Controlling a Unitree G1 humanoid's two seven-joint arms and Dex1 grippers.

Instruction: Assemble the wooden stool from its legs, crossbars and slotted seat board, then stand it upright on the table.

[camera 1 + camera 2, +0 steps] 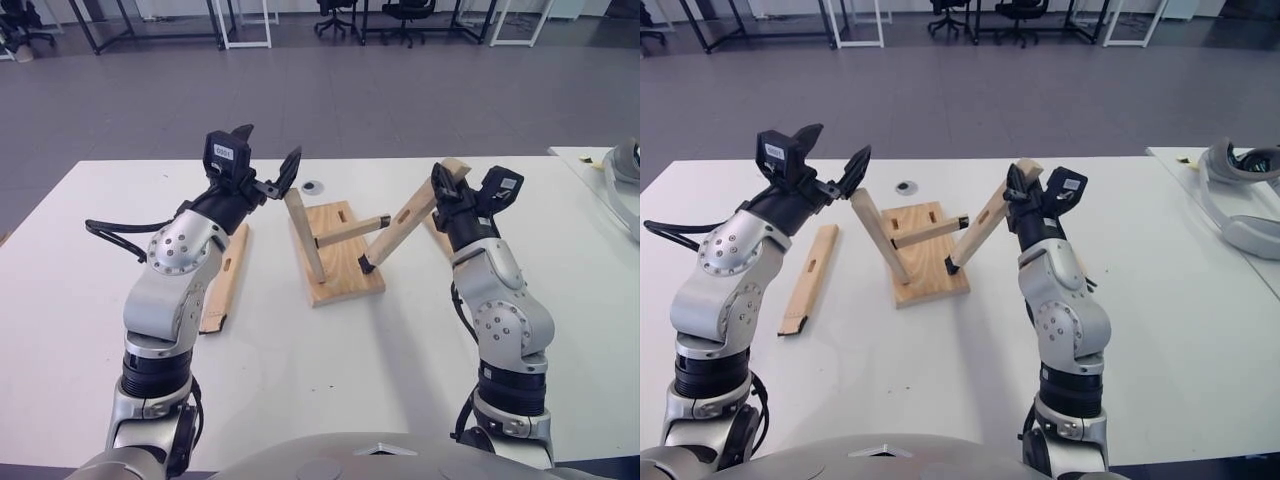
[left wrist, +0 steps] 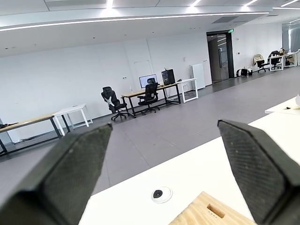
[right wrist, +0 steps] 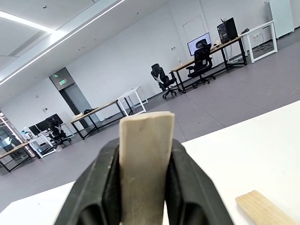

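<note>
Right tool (image 3: 143, 161) sits clamped on the upper end of a wooden leg (image 1: 408, 220), its black fingers (image 3: 103, 187) pressed to the two broad faces; from that grip the leg slopes down and across toward the left tool (image 1: 270, 150), and whether its dark-capped foot touches the seat board (image 1: 350, 282) or hangs just above it I cannot tell. A short crossbar (image 1: 352, 231) juts toward this held leg, without reaching it, from a second leg (image 1: 305, 238), which stands tilted on the slotted board. That board lies flat on the white worktop (image 1: 300, 380), between the two tools. The left tool hangs raised above the worktop with its fingers (image 2: 70, 168) spread wide and nothing between them, near the top of the second leg. A loose leg (image 1: 226, 275) with a slot lies flat behind the left tool, beside its arm on the board's side, and another wooden piece (image 3: 262, 208) lies just beyond the right tool. A round grommet (image 1: 313, 186) sits just ahead of the left tool
</note>
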